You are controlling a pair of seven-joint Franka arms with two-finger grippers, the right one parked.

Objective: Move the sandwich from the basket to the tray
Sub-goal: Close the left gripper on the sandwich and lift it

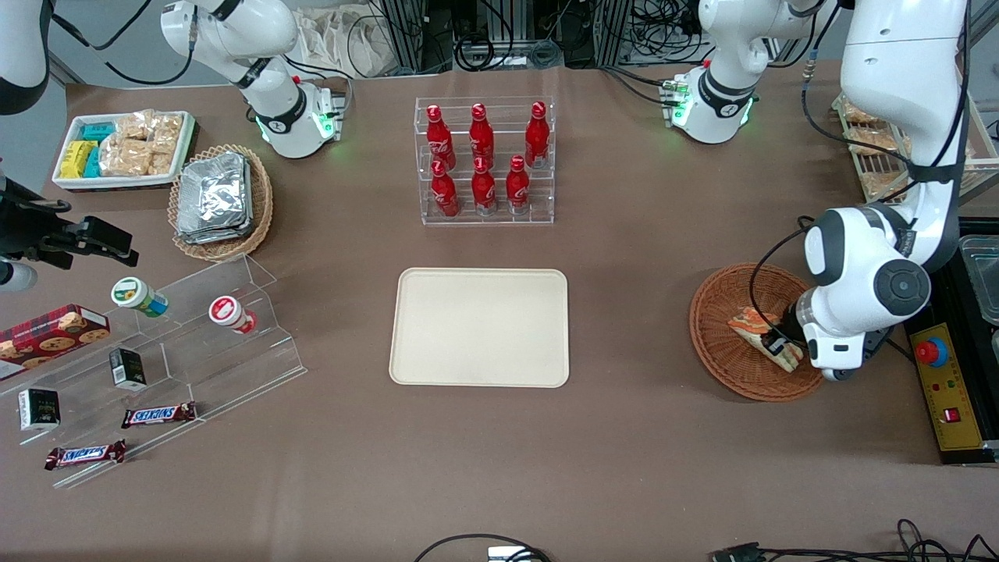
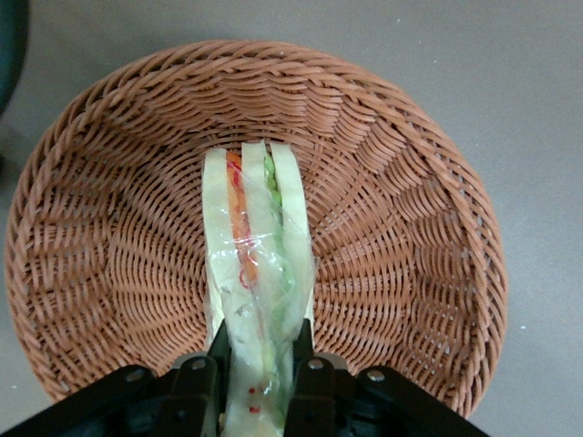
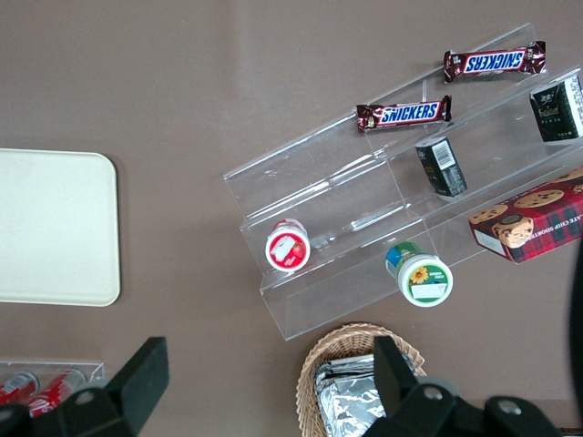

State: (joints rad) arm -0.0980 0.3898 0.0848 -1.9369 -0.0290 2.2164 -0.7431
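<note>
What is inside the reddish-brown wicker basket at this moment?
Only the wrapped sandwich lies in the basket, with the left end effector closed on one end. Only the weave under the sandwich, gripper and arm is hidden.

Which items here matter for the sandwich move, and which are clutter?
In play: sandwich, clamped in the tool down in the basket; tray, bare.

Clutter: bottle rack, foil packets, snack tray, Snickers bars, cookie box.
</note>
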